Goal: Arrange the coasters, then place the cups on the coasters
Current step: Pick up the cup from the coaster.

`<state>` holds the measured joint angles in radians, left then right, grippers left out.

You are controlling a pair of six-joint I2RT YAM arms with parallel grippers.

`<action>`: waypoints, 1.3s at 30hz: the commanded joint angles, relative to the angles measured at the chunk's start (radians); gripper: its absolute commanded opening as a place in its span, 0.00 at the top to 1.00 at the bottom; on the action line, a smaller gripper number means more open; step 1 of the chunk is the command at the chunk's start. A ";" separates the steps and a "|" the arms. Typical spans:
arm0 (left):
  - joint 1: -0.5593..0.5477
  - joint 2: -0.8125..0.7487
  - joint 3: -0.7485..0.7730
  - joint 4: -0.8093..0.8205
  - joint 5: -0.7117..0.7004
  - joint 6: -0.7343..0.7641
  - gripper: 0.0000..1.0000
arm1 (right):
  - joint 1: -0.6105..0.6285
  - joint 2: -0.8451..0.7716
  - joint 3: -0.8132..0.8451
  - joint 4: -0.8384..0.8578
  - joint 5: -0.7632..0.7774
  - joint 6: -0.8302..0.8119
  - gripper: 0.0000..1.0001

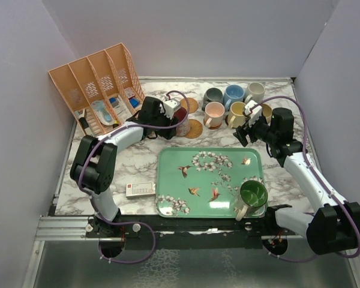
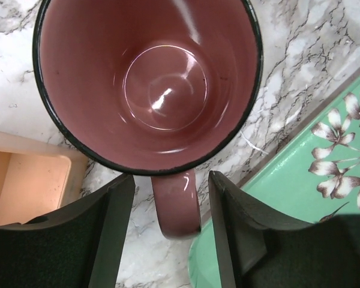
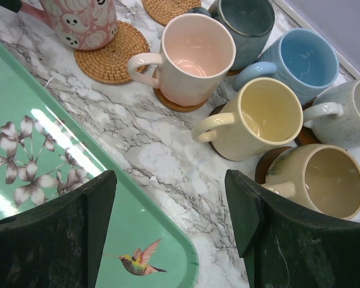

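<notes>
I am checking the dark red cup first. In the top view it is sitting on the 9 o'clock side of a woven coaster, off-centre by my reckoning. My left gripper is hovering over it, jaws parted either side of the handle, touching neither side and gripping nothing.

At its 2 o'clock the pink cup, yellow cup and tan cup are resting on brown coasters. Behind them the grey cup, blue cup and speckled cup are sitting the same way, as far as I can see under them. I am judging seven of eight as placed.

A bare coaster is waiting at the red cup's 12 o'clock. The green cup is standing in the tray, at its 5 o'clock corner.

My right gripper is hanging wide open and empty over the worktop, just off the tray's far right corner.

Room is getting tight. Only a narrow strip is separating the tray's raised rim from the cups, and the handles are pointing into it. The rack is crowding the bare coaster's 9 o'clock side. More free marble is showing at the tray's 9 o'clock, around the remote.
</notes>
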<state>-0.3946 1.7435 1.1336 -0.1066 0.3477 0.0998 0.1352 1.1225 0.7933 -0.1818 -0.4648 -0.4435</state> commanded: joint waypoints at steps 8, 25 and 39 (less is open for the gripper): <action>-0.005 0.056 0.073 -0.013 0.023 -0.030 0.73 | -0.006 -0.007 -0.011 0.002 0.020 -0.017 0.26; 0.016 -0.021 0.212 -0.003 0.002 -0.010 1.00 | -0.005 -0.009 -0.012 0.004 0.024 -0.020 0.26; 0.042 0.222 0.569 -0.025 0.013 0.021 1.00 | -0.006 -0.010 -0.013 0.005 0.030 -0.024 0.26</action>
<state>-0.3542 1.8977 1.5673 -0.2031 0.3470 0.0902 0.1352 1.1225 0.7910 -0.1818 -0.4576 -0.4511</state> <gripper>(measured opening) 0.239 0.740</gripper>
